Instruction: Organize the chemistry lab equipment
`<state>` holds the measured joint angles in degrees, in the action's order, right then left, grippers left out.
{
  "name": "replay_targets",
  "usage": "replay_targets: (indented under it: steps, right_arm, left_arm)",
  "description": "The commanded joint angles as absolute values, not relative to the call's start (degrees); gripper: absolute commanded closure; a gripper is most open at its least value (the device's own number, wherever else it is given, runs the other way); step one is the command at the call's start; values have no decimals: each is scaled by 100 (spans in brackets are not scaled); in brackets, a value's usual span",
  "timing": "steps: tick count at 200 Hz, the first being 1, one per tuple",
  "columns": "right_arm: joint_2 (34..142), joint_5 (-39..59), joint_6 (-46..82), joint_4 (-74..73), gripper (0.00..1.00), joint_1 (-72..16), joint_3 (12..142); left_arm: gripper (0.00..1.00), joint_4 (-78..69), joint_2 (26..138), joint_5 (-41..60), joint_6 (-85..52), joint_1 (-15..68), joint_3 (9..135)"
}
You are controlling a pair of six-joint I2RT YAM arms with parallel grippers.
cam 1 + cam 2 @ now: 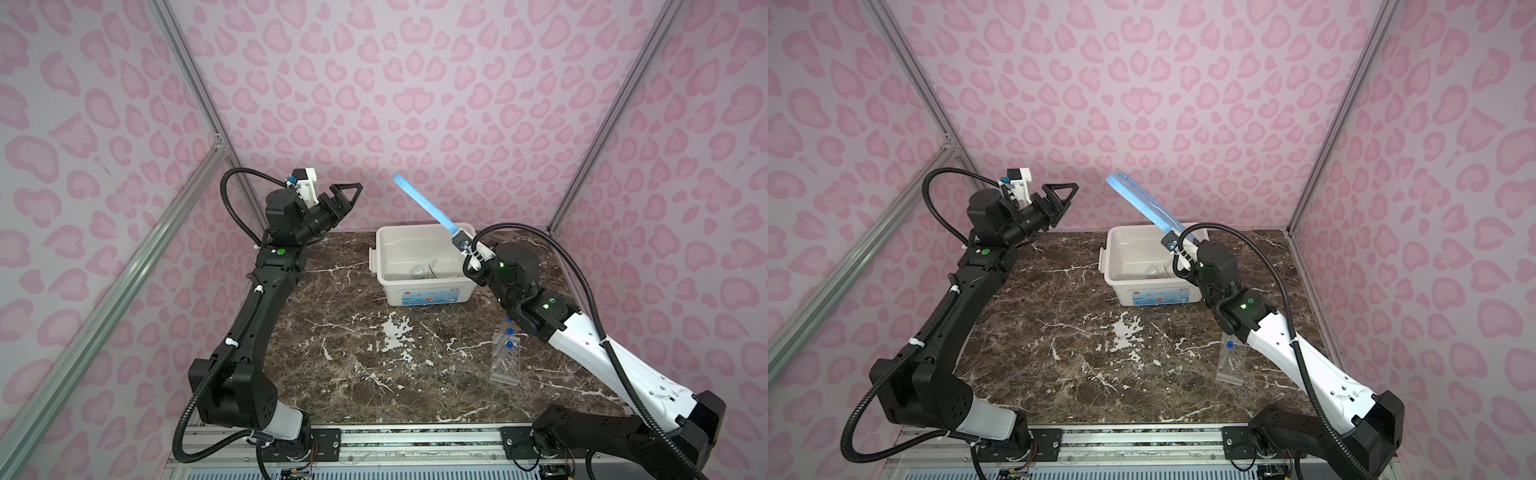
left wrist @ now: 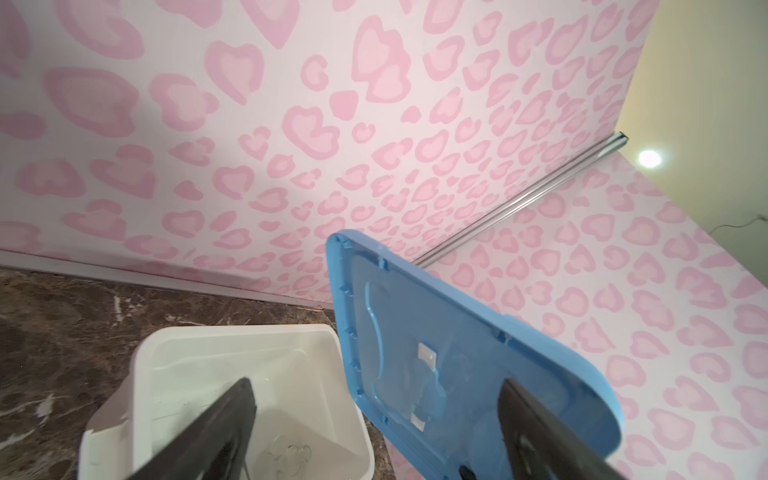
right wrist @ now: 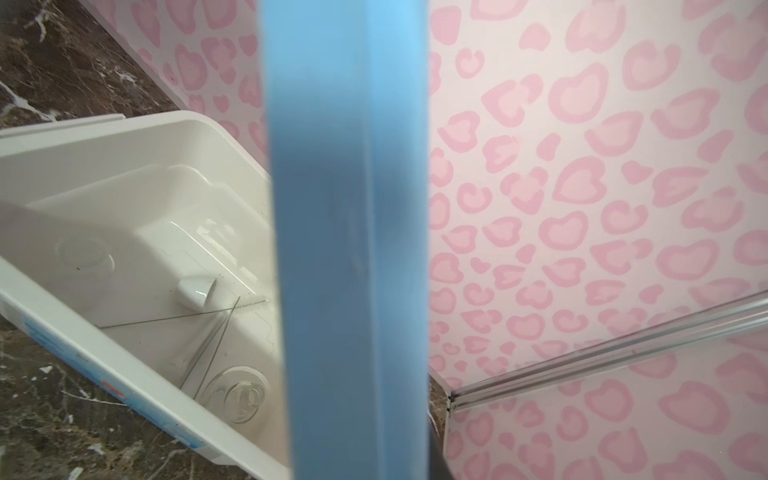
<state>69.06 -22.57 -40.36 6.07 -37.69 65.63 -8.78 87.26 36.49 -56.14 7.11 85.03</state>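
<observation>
Mia: Where was the lab stuff?

Ben: A small white mortar bowl (image 3: pixel 195 291) lay on the floor of the white bin (image 1: pixel 395 291). Clear glass beakers (image 3: pixel 243 395) were in the bin too, near the bowl. Some thin wires (image 3: pixel 166 320) lay across the bin's floor.

Mia: And the tubes?

Ben: The clear tube rack (image 1: pixel 505 365) stood on the table (image 1: pixel 353 332), outside the bin. It was in front of the bin's right corner and well apart from it. Blue-capped tubes (image 1: pixel 509 332) stuck up out of the rack.

Mia: What about the grippers?

Ben: The right gripper (image 1: pixel 459 241) was at the bin's right rim, clamped tight on the blue lid (image 1: pixel 424 203). The lid was tilted, and it rose up and back over the bin. The left gripper (image 1: pixel 357 187) hung in the air to the left of the bin. Its jaws were spread wide and held nothing.
</observation>
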Motion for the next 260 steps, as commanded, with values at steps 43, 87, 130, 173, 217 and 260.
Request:
replay_targets:
  steps: [43,87,130,173,217,260]
  right_arm:
    - [7020,-3146,-5621,-979,93,-4097,5966]
    - [7101,-3238,-6064,-1570,93,-4275,5731]
    - [7166,-3205,-6323,-1821,93,-4349,5634]
    - [7187,-3178,-6588,-2034,93,-4363,5466]
    - [7274,-3157,-6650,-2046,92,-4370,5390]
    - [7373,-3239,-6832,-2384,90,-4365,5134]
  left_arm:
    - [9,-1661,9017,4462,-6438,780,8430]
    - [13,-1544,9242,4623,-6486,912,8464]
    - [18,-1468,9439,4632,-6486,1065,8499]
    - [34,-1306,9560,4659,-6417,1125,8499]
    - [56,-1284,9631,4707,-6433,1151,8394]
    - [75,-1374,9746,4803,-6668,1159,8377]
